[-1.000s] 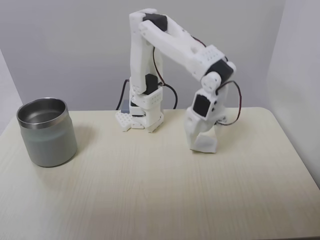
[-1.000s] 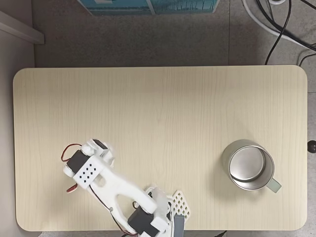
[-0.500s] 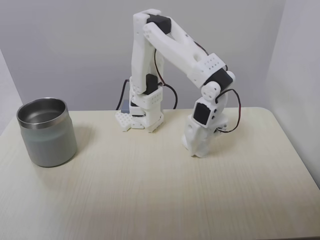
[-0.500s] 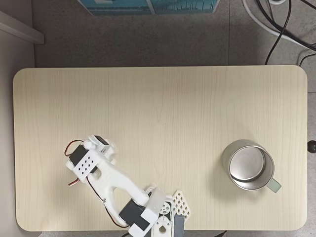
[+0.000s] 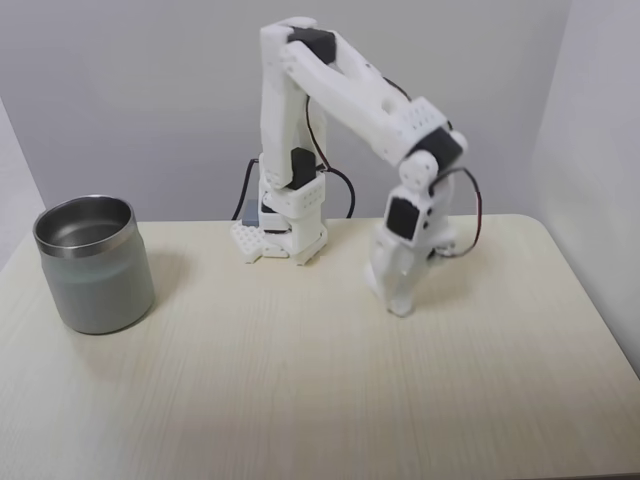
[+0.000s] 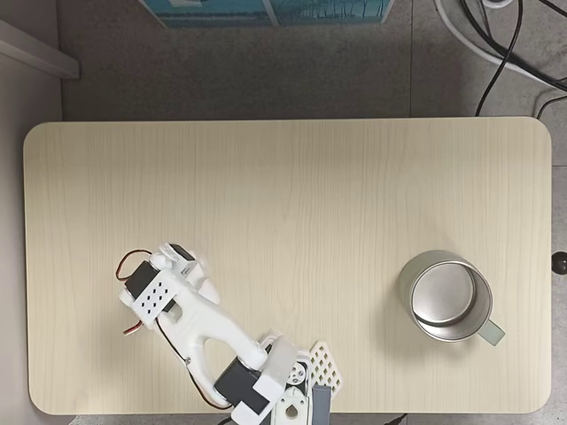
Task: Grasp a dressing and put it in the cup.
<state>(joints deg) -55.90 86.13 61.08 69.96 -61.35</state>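
Note:
The steel cup (image 5: 95, 265) stands at the left of the table in a fixed view from the front, and at the right (image 6: 446, 297) in a fixed view from above. My white gripper (image 5: 400, 304) points straight down at the table, far right of the cup, with its tip at the surface. Its fingers are drawn together around a small rounded white lump that looks like the dressing (image 5: 402, 298), which is hard to tell from the white fingers. From above, the wrist covers the gripper (image 6: 197, 282) near the table's lower left.
The arm's base (image 5: 285, 235) stands at the table's back edge, with cables behind it. A wide stretch of bare wooden table (image 6: 292, 204) lies between gripper and cup. The table's right edge (image 5: 585, 300) is some way from the gripper.
A second ago the gripper's lower end was wide, with its jaws spread on the table. Now the fingers have closed into a narrow tip at about the same spot, and the wrist has turned slightly.

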